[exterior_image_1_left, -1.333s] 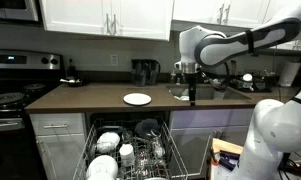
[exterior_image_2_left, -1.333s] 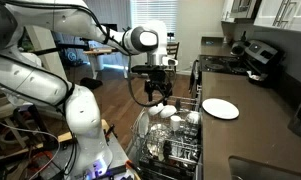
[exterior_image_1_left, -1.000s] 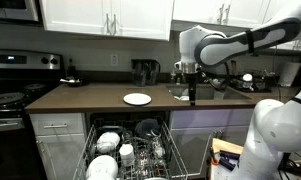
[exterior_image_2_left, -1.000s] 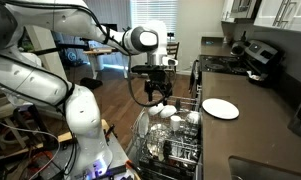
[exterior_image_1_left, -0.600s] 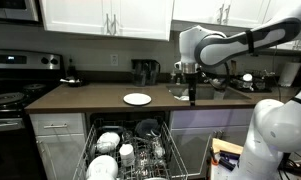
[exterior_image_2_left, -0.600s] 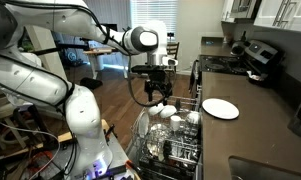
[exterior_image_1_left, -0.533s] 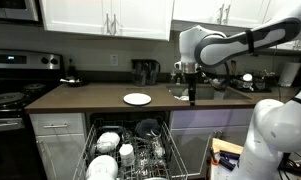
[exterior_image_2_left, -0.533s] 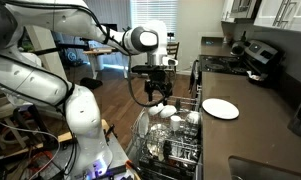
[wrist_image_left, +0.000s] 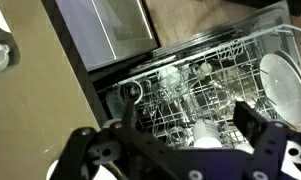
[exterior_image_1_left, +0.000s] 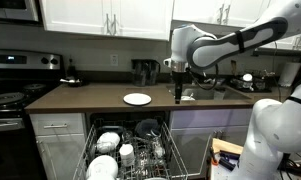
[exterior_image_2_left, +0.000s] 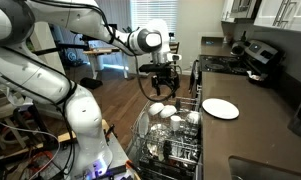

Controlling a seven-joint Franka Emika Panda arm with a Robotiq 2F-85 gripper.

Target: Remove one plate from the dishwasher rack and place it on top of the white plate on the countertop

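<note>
The dishwasher rack [exterior_image_1_left: 130, 155] is pulled out below the countertop [exterior_image_1_left: 80, 98] and holds white dishes [exterior_image_1_left: 108, 141] and a dark round dish [exterior_image_1_left: 147, 128]. It also shows in the other exterior view [exterior_image_2_left: 172, 135] and fills the wrist view [wrist_image_left: 205, 85], with a large white plate [wrist_image_left: 286, 86] standing at its right end. The single white plate [exterior_image_1_left: 137, 98] lies flat on the countertop, also seen in an exterior view [exterior_image_2_left: 220, 108]. My gripper [exterior_image_1_left: 178, 95] hangs open and empty in the air above the rack [exterior_image_2_left: 162, 88], its two fingers spread wide in the wrist view [wrist_image_left: 180, 152].
A black stove [exterior_image_1_left: 8, 98] stands at the countertop's far end. A dark appliance [exterior_image_1_left: 144, 71] and small items stand at the back of the counter. A sink [exterior_image_1_left: 205, 92] lies past the gripper. A white cup [wrist_image_left: 205, 131] stands in the rack under the gripper.
My gripper and arm have shifted sideways along the counter towards the white plate, now more over the rack. Nothing was grasped; the dishes have not moved.
</note>
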